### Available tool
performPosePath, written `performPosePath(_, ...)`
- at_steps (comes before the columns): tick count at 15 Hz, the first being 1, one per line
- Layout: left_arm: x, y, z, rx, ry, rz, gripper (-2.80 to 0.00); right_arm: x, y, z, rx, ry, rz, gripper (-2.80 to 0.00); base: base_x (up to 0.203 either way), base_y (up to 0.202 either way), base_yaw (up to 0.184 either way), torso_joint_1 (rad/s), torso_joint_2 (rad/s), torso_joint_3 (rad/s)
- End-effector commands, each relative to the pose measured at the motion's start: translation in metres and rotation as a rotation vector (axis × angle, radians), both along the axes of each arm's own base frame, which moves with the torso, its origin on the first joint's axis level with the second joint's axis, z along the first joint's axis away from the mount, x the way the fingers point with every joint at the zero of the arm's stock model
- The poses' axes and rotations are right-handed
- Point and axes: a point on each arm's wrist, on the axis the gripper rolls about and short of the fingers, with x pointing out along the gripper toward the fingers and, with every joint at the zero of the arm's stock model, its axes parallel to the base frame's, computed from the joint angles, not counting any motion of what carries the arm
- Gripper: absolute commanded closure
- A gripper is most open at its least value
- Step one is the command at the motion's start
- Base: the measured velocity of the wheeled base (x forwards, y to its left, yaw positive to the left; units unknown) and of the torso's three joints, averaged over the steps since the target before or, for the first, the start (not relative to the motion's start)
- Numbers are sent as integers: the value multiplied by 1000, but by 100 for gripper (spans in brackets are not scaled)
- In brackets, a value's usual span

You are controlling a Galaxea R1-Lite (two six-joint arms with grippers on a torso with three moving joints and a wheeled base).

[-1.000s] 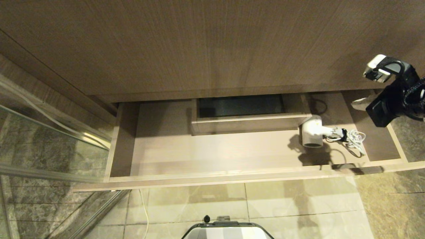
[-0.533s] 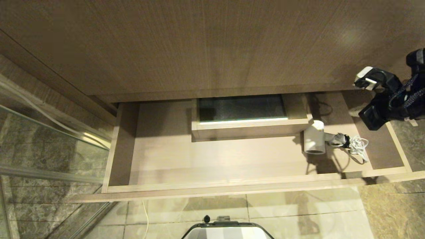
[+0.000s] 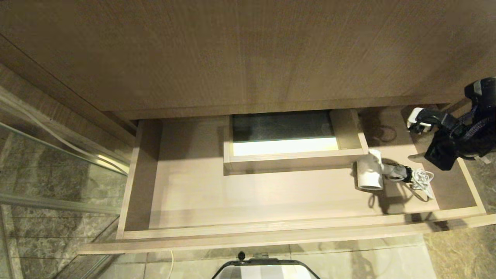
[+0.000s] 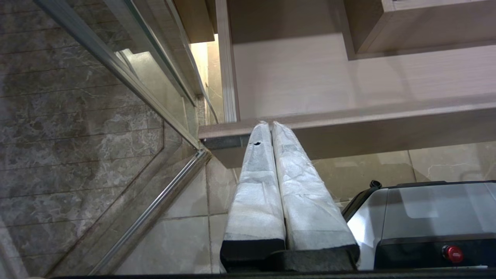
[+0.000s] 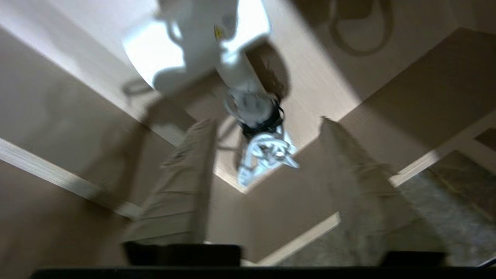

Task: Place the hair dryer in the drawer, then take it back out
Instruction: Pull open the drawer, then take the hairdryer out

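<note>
The light-brown drawer (image 3: pixel 271 229) stands pulled out under the counter. The white hair dryer (image 3: pixel 370 174) lies inside near its right end, barrel pointing at the drawer's front, with the bundled cord (image 3: pixel 421 179) to its right. My right gripper (image 5: pixel 266 122) hovers open over the drawer's right end, above the hair dryer (image 5: pixel 201 35) and the cord (image 5: pixel 267 151), holding nothing. In the head view that arm (image 3: pixel 445 147) is at the right edge. My left gripper (image 4: pixel 271 123) is shut and empty, parked below the drawer's front left corner (image 4: pixel 221 135).
A boxed cut-out (image 3: pixel 286 155) rises at the drawer's mid-back. The wood counter (image 3: pixel 248 54) overhangs the drawer's rear. A glass panel with metal rails (image 3: pixel 58 162) stands at the left. My base (image 3: pixel 265 269) sits on the tiled floor (image 3: pixel 457 252) before the drawer.
The drawer has slid further out toward me, carrying the hair dryer. My right arm has come down and inward over the drawer's right end, and its gripper has opened.
</note>
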Motion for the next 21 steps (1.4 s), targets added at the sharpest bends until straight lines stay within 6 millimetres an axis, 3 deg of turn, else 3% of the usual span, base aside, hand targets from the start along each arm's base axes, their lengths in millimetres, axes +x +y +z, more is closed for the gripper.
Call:
performPosePath(1, 0, 0, 0, 0, 2, 1, 0, 11, -6, -17, -30, 42, 25, -280, 0, 0, 0, 0, 0, 0)
performPosePath(4, 0, 0, 0, 0, 2, -1, 0, 19, -9, -19, -143, 45, 169, -280, 0, 0, 0, 0, 0, 0)
performPosePath(9, 0, 0, 0, 0, 0, 0, 0, 13, -32, -42, -273, 160, 449, -280, 0, 0, 0, 0, 0, 0)
performPosePath(12, 0, 0, 0, 0, 2, -1, 0, 13, -40, -47, -374, 216, 466, -280, 0, 0, 0, 0, 0, 0)
performPosePath(15, 0, 0, 0, 0, 0, -1, 0, 25, -46, -58, -441, 264, 475, -280, 0, 0, 0, 0, 0, 0)
performPosePath(17, 0, 0, 0, 0, 1, 0, 0, 27, -48, -65, -478, 334, 413, -280, 0, 0, 0, 0, 0, 0)
performPosePath(21, 0, 0, 0, 0, 2, 0, 0, 37, -33, -82, -397, 405, 258, -280, 0, 0, 0, 0, 0, 0)
